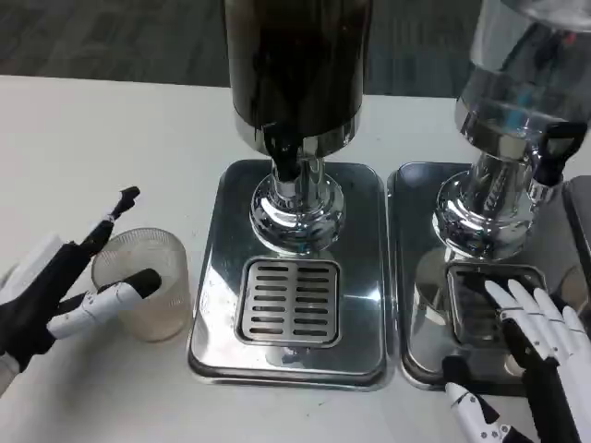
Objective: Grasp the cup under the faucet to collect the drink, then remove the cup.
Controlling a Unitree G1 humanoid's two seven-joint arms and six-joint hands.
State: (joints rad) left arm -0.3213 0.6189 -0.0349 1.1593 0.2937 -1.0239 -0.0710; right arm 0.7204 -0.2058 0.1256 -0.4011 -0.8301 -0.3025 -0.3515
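Left hand holds its fingers open beside the clear ribbed plastic cup, standing left of the dark dispenser's drip tray. Looks light, thin, squashable — grip mid-wall, gently. Right hand hovers spread, holding nothing.

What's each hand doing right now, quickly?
Left hand: open beside the clear cup on the table, left of the dark dispenser's tray.
Right hand: open, fingers spread over the second dispenser's tray, holding nothing.
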